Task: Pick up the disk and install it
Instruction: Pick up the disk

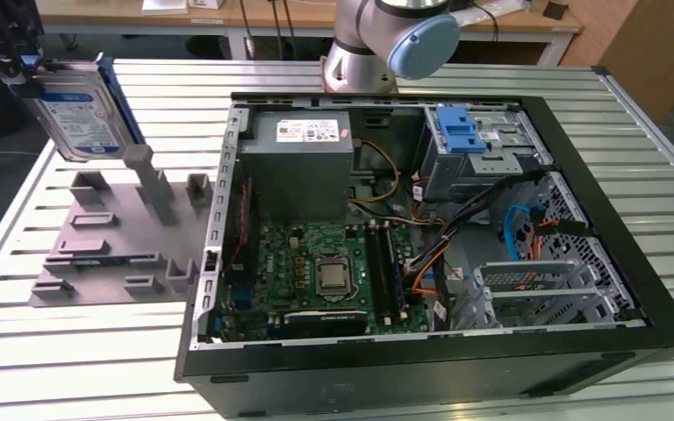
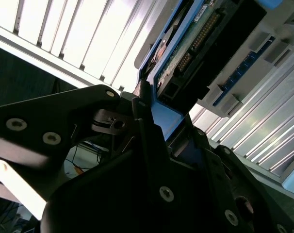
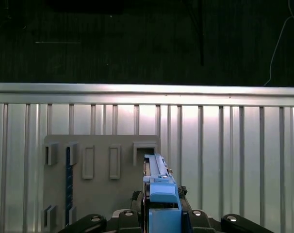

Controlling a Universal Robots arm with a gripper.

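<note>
The hand (image 1: 18, 68) was clamped on the disk (image 1: 80, 110), its dark fingers (image 2: 143, 114) pinching one end of the blue carrier frame, as the second wrist view showed. In the exterior view the disk hung nearly upright, slightly tilted, with its white-and-blue label facing the camera. It was held over the far corner of the slatted metal surface (image 1: 80, 351) on the exterior view's left. Below it lay a grey fixture plate (image 1: 103, 254) with raised blocks and posts, along that same edge of the surface. The disk's lower edge was close to the plate's tallest post (image 1: 140, 171); whether the two touched could not be told.

The first wrist view caught the disk edge-on (image 3: 159, 177) above the plate (image 3: 98, 194).

An open computer case (image 1: 431, 377) lay on its side across the middle of the surface, just beside the plate. Inside it sat a grey power supply (image 1: 302, 145), a green motherboard (image 1: 313, 272) and a drive cage with a blue latch (image 1: 466, 132). The arm's base (image 1: 367, 53) stood at the far edge of the surface, behind the case.
</note>
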